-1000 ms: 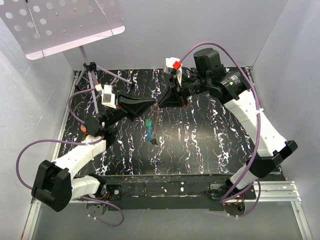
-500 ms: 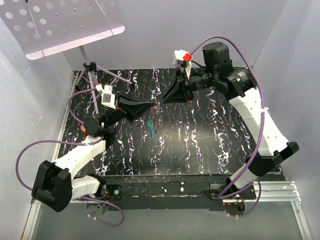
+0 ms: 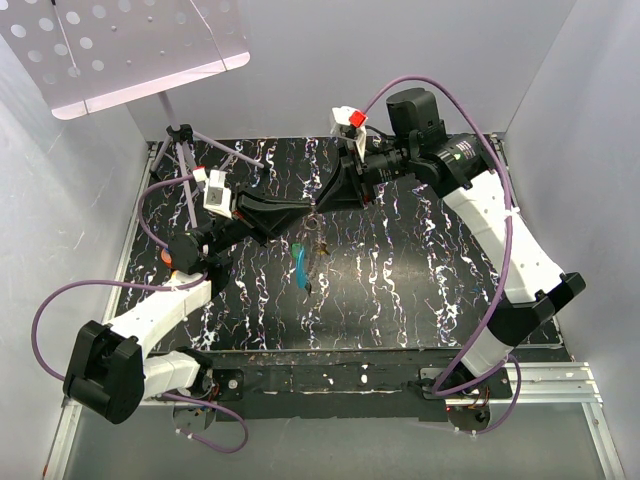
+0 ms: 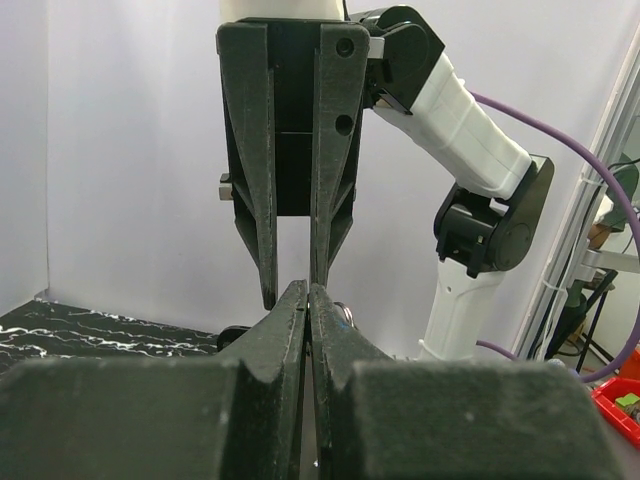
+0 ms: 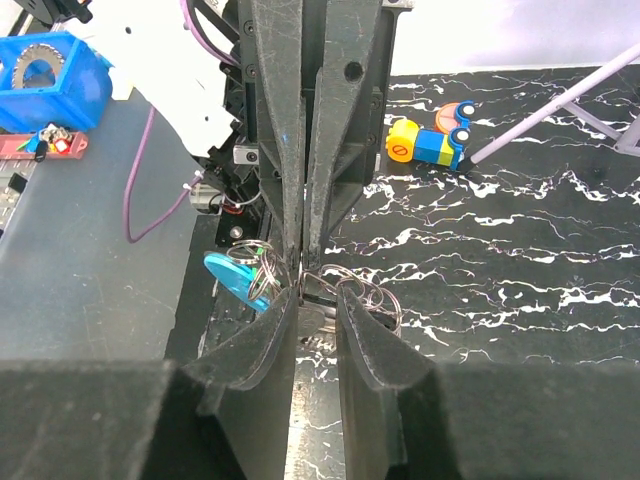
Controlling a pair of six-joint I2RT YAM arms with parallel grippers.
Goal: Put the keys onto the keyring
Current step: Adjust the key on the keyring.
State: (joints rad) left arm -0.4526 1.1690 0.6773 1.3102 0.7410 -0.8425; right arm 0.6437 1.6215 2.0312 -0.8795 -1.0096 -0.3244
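Note:
My left gripper (image 3: 306, 211) is shut on the keyring (image 5: 372, 292), a tangle of thin silvery wire loops hanging at its tips above the black marbled table (image 3: 420, 290). In the left wrist view a bit of the keyring (image 4: 346, 311) shows just behind the shut tips. A blue-headed key (image 3: 298, 264) dangles from the loops; the right wrist view has this blue key (image 5: 236, 281) to the left of the fingers. My right gripper (image 3: 320, 205) faces the left one tip to tip, its jaws apart around the loops, gripping nothing that I can see. Other keys, one of them green-headed, show beside the blue one.
A purple tripod (image 3: 190, 165) stands at the table's back left under a perforated sheet (image 3: 120, 50). A yellow and blue toy (image 5: 431, 142) lies on the table behind the left arm. A blue bin (image 5: 48, 75) sits off the table.
The right gripper's jaws widened; it drew back to the right, then returned to the left gripper's tips. The blue key still hangs below the left gripper, swung slightly.

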